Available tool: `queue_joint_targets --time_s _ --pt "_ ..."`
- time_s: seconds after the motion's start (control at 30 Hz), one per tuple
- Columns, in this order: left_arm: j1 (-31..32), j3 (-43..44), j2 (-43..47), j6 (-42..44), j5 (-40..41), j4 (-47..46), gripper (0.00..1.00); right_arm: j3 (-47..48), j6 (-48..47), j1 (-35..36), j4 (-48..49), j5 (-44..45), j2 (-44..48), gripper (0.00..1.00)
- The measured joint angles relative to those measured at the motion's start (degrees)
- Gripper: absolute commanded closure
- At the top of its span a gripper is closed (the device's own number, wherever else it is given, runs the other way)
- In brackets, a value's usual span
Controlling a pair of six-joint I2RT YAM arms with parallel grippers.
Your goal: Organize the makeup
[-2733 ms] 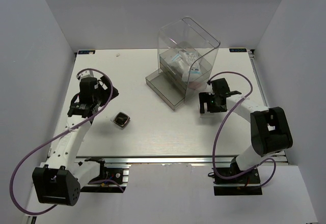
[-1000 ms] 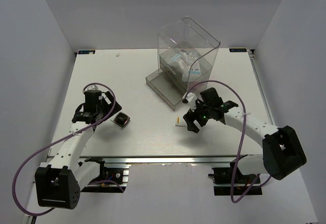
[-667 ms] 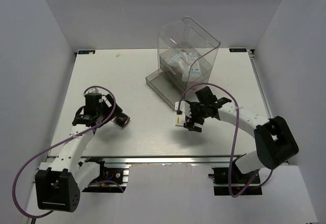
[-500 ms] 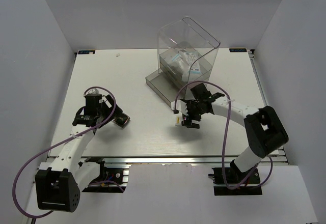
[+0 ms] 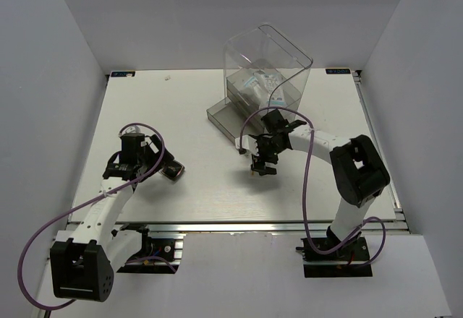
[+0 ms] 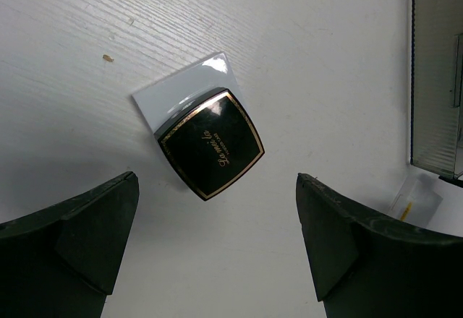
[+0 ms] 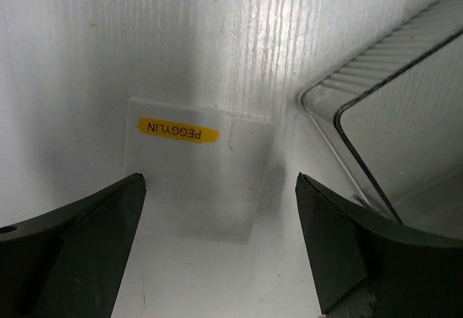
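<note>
From above, the left gripper sits low over the near-left part of the table. The black square compact lies just to its right, partly hidden by it. The right gripper is near the table's middle, just in front of the drawer pulled out of the clear drawer case at the far side. Under it only a sliver of the white flat box shows. White blue-printed packets lie inside the case.

In the left wrist view, the 2 fingers of the left gripper stand wide apart and grip nothing. The compact lies on the table just ahead of them, touching neither. It is a glossy black square with rounded corners, a thin gold border and gold script. It sits turned cornerwise on a white glossy panel that sticks out behind it.

In the right wrist view, the right gripper is likewise spread wide with nothing held. The flat box lies on the table between its fingers. It is a plain white square with 1 yellow strip reading PEGGYLIN. The drawer's rounded corner lies just to its right.
</note>
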State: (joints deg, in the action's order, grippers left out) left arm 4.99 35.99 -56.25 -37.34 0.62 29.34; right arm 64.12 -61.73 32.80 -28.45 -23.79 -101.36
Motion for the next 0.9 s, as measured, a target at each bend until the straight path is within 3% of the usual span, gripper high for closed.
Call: queue_joint_targets --time_s 0.33,0.9 --pt "0.0 0.0 -0.57 0.02 0.0 -0.7 0.02 1.14 0.5 0.39 -4.9 -1.88 -1.14 0.11" --pt "0.0 0.0 -1.62 0.07 -0.02 -1.14 0.02 -2.32 8.09 4.33 0.28 4.44 -0.76 0.11"
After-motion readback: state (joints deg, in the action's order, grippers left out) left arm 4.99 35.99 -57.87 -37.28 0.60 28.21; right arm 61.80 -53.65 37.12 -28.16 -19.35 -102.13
